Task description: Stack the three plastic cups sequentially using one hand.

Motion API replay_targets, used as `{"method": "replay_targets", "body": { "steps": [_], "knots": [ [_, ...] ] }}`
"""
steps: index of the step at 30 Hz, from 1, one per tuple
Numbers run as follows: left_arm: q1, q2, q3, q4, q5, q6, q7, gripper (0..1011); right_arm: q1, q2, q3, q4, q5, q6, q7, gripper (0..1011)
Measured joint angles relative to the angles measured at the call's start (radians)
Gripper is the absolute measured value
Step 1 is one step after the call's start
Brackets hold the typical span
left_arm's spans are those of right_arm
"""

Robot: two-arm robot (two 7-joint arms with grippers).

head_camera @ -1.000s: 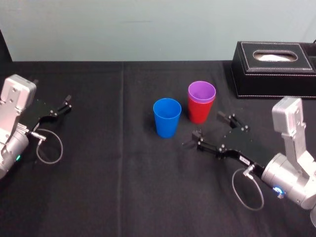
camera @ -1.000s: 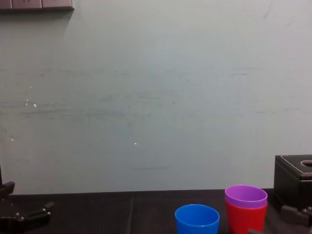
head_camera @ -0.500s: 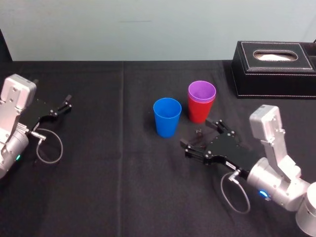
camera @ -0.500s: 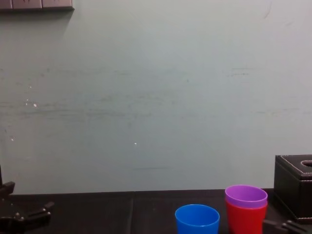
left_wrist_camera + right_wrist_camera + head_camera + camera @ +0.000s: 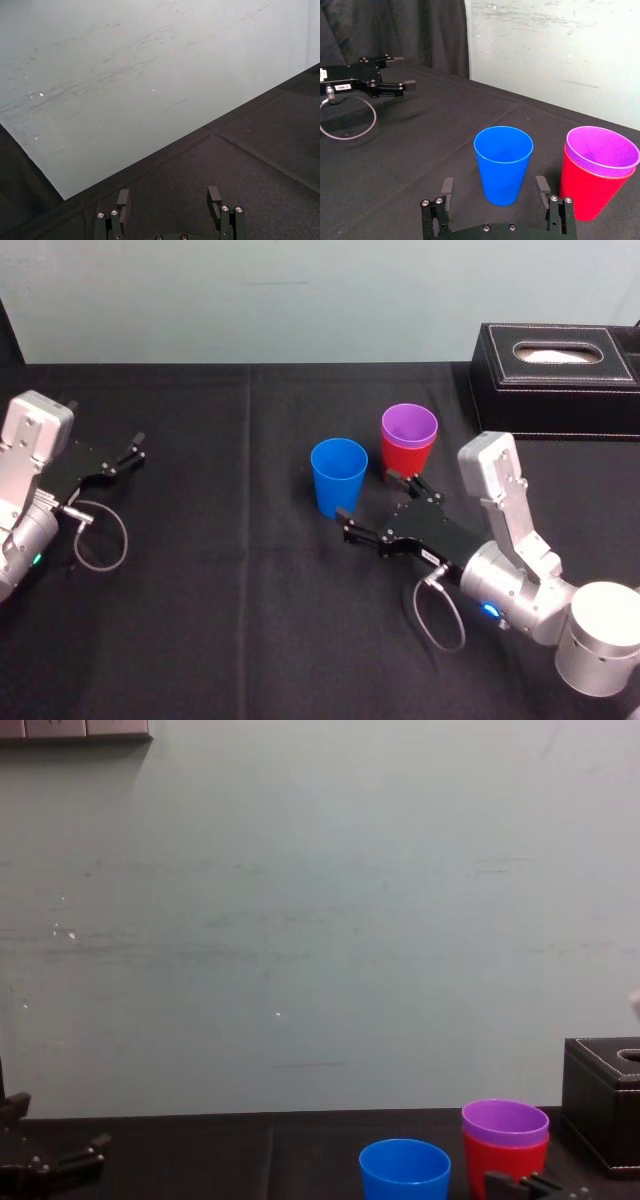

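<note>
The blue cup [image 5: 338, 477] stands upright on the black tablecloth. Just to its right stands the red cup [image 5: 403, 466] with the purple cup [image 5: 409, 428] nested inside it. My right gripper [image 5: 377, 498] is open, low over the table on the near side of the blue cup, with one finger by the cup's base and the other in front of the red cup. In the right wrist view the blue cup [image 5: 503, 162] sits just beyond the gap between the spread fingers [image 5: 447, 188], untouched. My left gripper [image 5: 132, 452] rests open and empty at the far left.
A black box with white stitching [image 5: 555, 370] stands at the back right, behind the cups. A pale wall runs along the table's far edge. Bare black cloth [image 5: 220, 570] lies between the two arms and in front of the cups.
My right arm has swung left and down, from in front of the red and purple pair to just before the blue cup, still open. The cups and left arm have not moved.
</note>
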Motion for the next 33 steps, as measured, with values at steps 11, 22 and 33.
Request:
{"method": "replay_targets", "body": {
  "steps": [11,22,33],
  "knots": [
    [0.000,0.000,0.000,0.000,0.000,0.000,0.000,1005,0.064,-0.049,-0.021,0.080,-0.041,0.005,-0.026,1003],
    [0.000,0.000,0.000,0.000,0.000,0.000,0.000,1005,0.109,-0.091,-0.027,0.148,-0.061,-0.016,-0.030,1003],
    [0.000,0.000,0.000,0.000,0.000,0.000,0.000,1005,0.130,-0.112,-0.031,0.182,-0.065,-0.038,-0.017,1003]
  ]
}}
